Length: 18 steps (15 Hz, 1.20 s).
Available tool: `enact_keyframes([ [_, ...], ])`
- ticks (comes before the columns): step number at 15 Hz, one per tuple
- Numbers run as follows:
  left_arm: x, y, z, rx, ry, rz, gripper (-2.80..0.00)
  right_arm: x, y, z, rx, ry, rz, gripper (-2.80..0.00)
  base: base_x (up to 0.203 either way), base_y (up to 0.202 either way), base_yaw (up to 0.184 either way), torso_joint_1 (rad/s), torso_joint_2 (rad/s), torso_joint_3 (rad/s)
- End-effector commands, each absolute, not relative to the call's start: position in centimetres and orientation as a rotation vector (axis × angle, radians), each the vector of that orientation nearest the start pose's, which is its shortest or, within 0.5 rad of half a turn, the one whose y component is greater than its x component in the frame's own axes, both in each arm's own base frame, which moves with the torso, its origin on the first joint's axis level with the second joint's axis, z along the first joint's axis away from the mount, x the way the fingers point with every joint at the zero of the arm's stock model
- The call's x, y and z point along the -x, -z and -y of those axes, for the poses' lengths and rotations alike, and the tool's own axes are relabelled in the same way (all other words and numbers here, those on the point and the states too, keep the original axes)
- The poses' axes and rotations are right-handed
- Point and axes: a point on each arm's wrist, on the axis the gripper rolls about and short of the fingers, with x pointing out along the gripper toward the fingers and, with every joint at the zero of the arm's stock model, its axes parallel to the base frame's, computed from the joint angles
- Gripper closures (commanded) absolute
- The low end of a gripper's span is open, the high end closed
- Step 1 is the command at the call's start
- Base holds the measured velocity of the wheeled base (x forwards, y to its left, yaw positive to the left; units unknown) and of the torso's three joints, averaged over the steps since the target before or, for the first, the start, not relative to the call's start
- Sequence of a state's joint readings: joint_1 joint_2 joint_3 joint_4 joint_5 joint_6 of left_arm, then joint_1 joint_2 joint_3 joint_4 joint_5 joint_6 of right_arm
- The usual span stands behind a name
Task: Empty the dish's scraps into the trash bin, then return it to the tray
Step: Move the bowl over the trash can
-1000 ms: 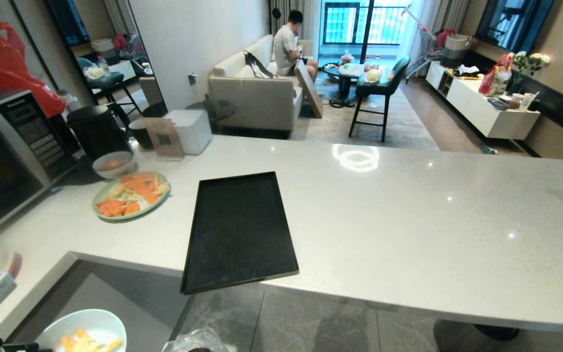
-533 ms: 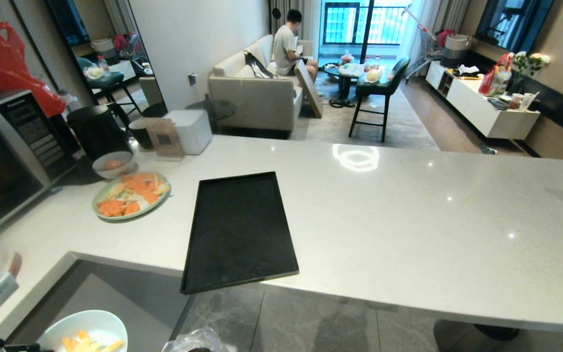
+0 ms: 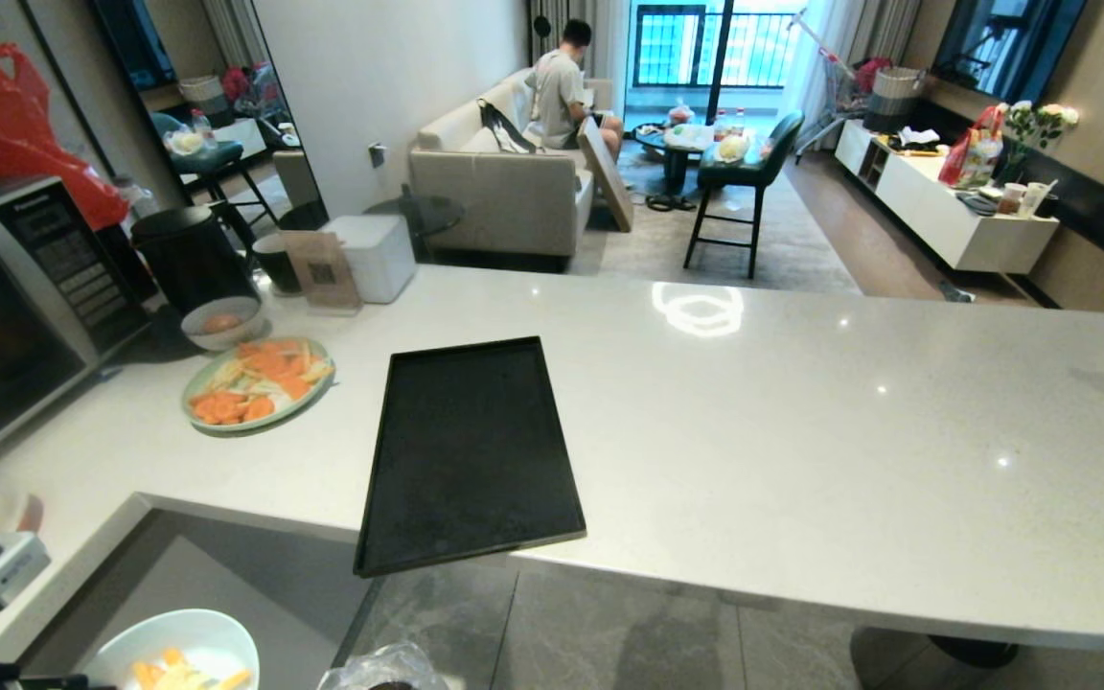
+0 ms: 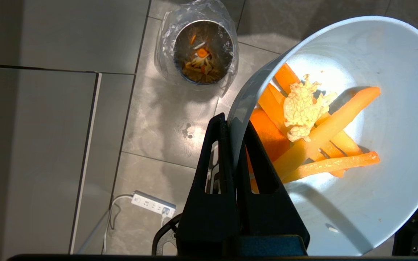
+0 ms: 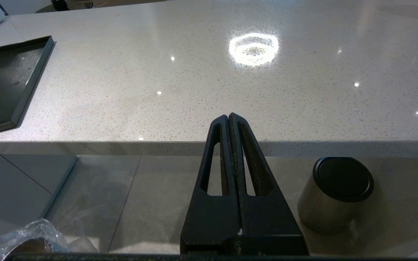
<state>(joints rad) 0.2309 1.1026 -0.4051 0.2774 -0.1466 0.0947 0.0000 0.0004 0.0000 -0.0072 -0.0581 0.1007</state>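
My left gripper [image 4: 235, 123] is shut on the rim of the pale-blue dish [image 4: 376, 203], one finger inside and one outside. It holds the dish over the floor, below the counter's near edge. The scraps [image 4: 321, 134], orange strips and a pale yellow lump, lie in the dish. On the tiles beyond the gripper stands the trash bin [image 4: 203, 54], bag-lined, with food bits inside. In the head view the dish [image 3: 178, 637] shows at the bottom left, the bin's bag [image 3: 384, 669] just right of it. The black tray [image 3: 471, 455] lies bare on the counter. My right gripper [image 5: 228, 116] is shut and holds nothing.
A green plate of orange slices [image 3: 258, 383], a greyish bowl [image 3: 221, 323] and a microwave [image 3: 6, 307] stand at the counter's left. A steel bin with a black lid [image 5: 336, 195] and a power strip [image 4: 153, 204] are on the floor. A person [image 3: 566, 86] sits far back.
The dish in my left gripper has shifted slightly to the right, toward the trash bin. Nothing else has moved.
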Motion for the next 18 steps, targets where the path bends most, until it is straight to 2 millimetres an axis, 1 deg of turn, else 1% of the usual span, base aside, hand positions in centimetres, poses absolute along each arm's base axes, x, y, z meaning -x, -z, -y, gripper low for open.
enact_keyframes([
  [1,-10.39,-12.85,-2.1,0.097,-0.031,-0.965,0.0,2.27,-7.63,0.13,-0.101,0.058,0.009,0.0,0.0,0.0,0.0,0.0,0.0,0.0],
  [3,-10.38,-12.79,-2.14,0.101,-0.035,-0.969,0.0,2.28,-7.63,0.13,-0.101,0.058,0.01,0.0,0.0,0.0,0.0,0.0,0.0,0.0],
  [7,-10.41,-12.8,-2.15,0.101,-0.035,-0.97,0.0,2.27,-7.63,0.13,-0.103,0.058,0.009,0.0,0.0,0.0,0.0,-0.117,0.31,0.175],
  [13,-10.44,-12.77,-2.17,0.104,-0.037,-0.973,0.0,2.27,-7.63,0.13,-0.103,0.058,0.009,0.0,0.0,0.0,0.0,-0.128,0.34,0.202],
  [18,-10.44,-12.71,-2.17,0.105,-0.037,-0.976,0.0,2.27,-7.63,0.13,-0.103,0.058,0.009,0.0,0.0,0.0,0.0,-0.154,0.41,0.257],
])
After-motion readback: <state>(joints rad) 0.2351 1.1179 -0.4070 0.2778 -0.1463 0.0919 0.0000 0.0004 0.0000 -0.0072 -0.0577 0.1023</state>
